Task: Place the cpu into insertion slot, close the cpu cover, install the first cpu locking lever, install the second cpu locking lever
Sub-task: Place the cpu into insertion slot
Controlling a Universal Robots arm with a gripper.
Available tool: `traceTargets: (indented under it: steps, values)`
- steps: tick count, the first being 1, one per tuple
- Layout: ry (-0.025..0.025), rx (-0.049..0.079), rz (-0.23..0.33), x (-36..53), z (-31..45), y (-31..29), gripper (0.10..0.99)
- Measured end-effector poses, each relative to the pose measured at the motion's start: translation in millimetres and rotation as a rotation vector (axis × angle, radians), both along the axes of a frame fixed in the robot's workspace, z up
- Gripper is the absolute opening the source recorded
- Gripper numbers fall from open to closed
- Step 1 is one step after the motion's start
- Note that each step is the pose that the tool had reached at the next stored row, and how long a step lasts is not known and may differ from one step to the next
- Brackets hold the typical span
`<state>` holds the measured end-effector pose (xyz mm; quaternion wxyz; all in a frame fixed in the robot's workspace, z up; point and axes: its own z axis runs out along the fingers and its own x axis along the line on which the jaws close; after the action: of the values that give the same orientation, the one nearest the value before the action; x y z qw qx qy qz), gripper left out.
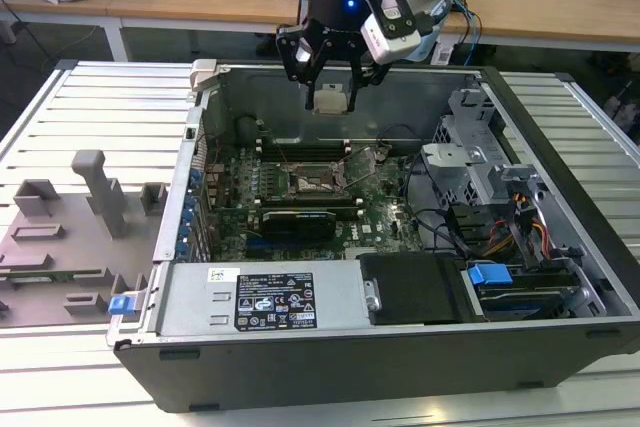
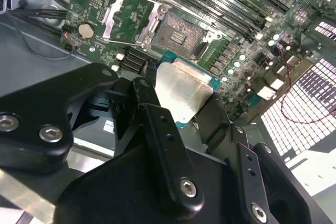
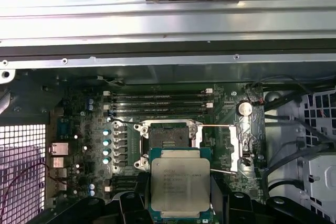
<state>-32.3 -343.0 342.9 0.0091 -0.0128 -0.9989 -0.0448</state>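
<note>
The cpu [image 3: 180, 187] is clamped flat between the fingers [image 2: 148, 98] of the gripper [image 1: 330, 97], well above the motherboard [image 1: 230, 209] in the exterior view. Below and just ahead of the gripper sits the bare insertion slot [image 3: 169, 136]. Its cpu cover [image 2: 116, 22] is swung open alongside, square window clear in the second wrist view. Memory sticks [image 3: 157, 98] lie beyond.

"Where is the cpu [image 1: 330, 100]?"

"Between the fingers of the gripper [image 1: 331, 95], above the motherboard [image 1: 232, 215] in the open case [image 1: 400, 367]."

"And the socket [image 1: 318, 184]?"

"Lower down on the motherboard, apart from the cpu. The memory sticks [image 1: 300, 150] lie behind it, and the cpu cover [image 3: 233, 148] stands open beside it."

"What else?"

"The power supply [image 1: 265, 299] lies along the near wall, and the drive cage [image 1: 480, 162] stands at the exterior view's right."
</note>
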Motion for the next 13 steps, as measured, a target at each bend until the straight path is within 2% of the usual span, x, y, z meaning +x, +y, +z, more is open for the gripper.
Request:
traceTargets:
  steps: [5,9,13]
  values:
    - [0.0001,-0.002,0.0,-0.1,-11.1,0.2,0.545]
    - [0.0001,-0.02,0.0,0.0,-17.8,5.0,0.545]
    - [0.0,-0.02,0.001,0.1,-27.6,7.2,0.545]
